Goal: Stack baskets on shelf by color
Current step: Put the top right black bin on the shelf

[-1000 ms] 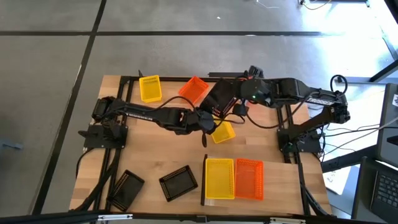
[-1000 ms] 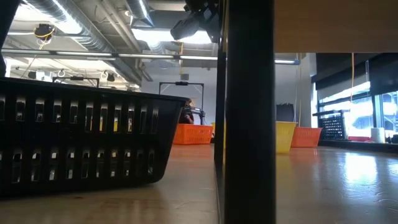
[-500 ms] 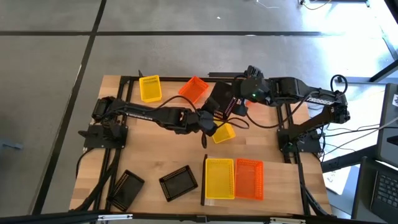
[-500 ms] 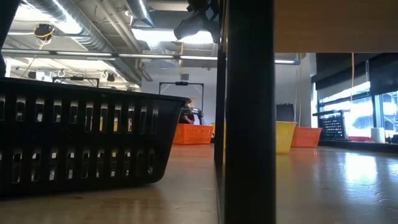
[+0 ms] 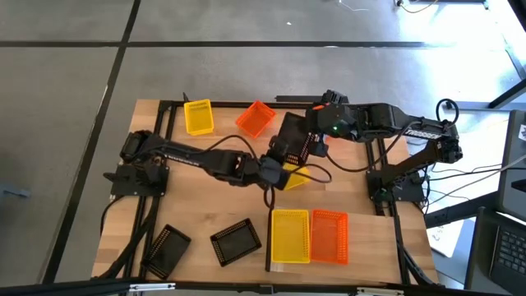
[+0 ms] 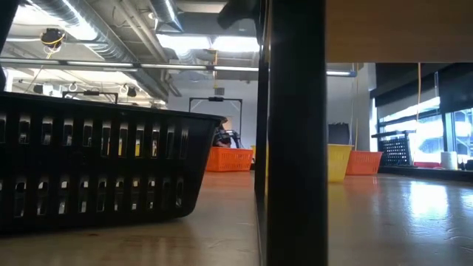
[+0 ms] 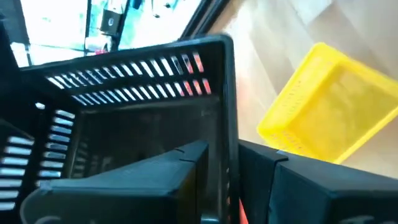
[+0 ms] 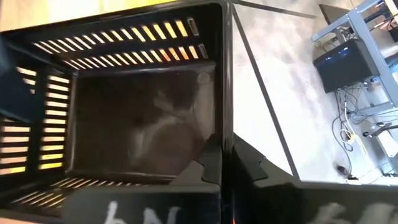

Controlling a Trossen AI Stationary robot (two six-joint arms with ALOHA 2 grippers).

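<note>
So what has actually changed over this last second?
The left gripper has let go of the black basket and opened, its fingers either side of the wall. The right gripper stays shut on that basket's rim, holding it in place. The yellow basket and the shelf stayed put.

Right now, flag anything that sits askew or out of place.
A black basket hangs tilted above the table, its wall pinched by the right gripper, with the left gripper straddling it. Two other black baskets lie askew beside the shelf.

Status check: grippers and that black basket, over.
Right gripper shut on black basket wall. Left gripper open astride the opposite wall. Yellow basket lies just beneath.
</note>
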